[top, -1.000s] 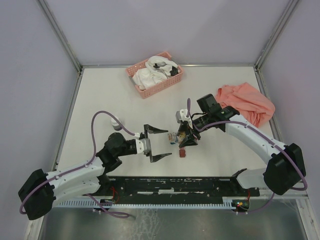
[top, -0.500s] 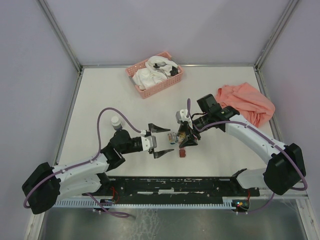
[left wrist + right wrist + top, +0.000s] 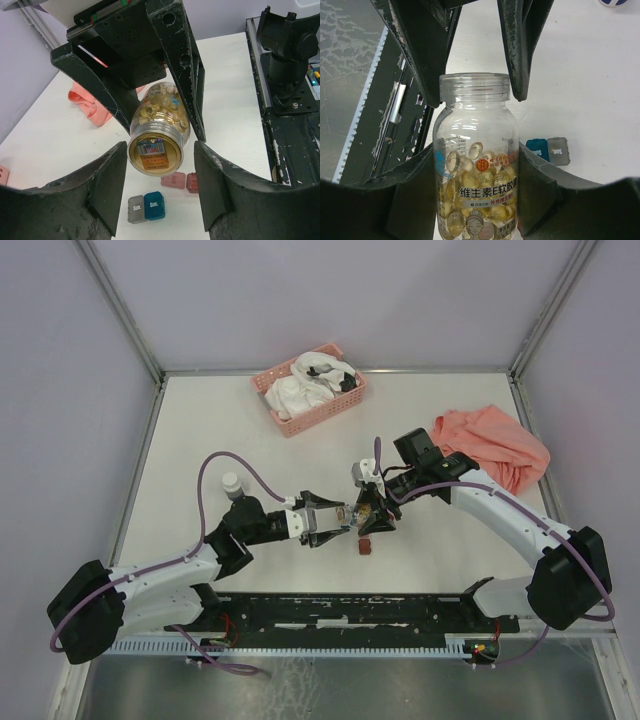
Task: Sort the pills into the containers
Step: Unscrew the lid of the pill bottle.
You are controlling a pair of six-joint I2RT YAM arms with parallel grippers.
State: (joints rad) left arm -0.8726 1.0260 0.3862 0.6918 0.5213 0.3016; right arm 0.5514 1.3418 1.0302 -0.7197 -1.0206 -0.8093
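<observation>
The pills are a golden mass inside a clear jar (image 3: 475, 170), which my right gripper (image 3: 475, 165) is shut on and holds above the table. The jar's threaded neck points at my left gripper (image 3: 160, 165). Its jaws are open and narrowly flank the jar's round gold end face (image 3: 155, 156), with a slim gap on one side. In the top view the two grippers (image 3: 335, 523) (image 3: 368, 512) meet at mid-table. On the table below lie the containers: grey (image 3: 136, 209) and teal (image 3: 154, 205) side by side, and two dark red (image 3: 174, 180) (image 3: 192, 182).
A pink basket (image 3: 310, 390) with white cloth stands at the back. A salmon cloth (image 3: 492, 445) lies at the right. A small white cap (image 3: 231, 481) sits by the left arm. A black rail (image 3: 350, 615) runs along the near edge.
My left gripper has moved right to the jar and narrowed its jaws around the jar's end. The right arm and jar have not moved.
</observation>
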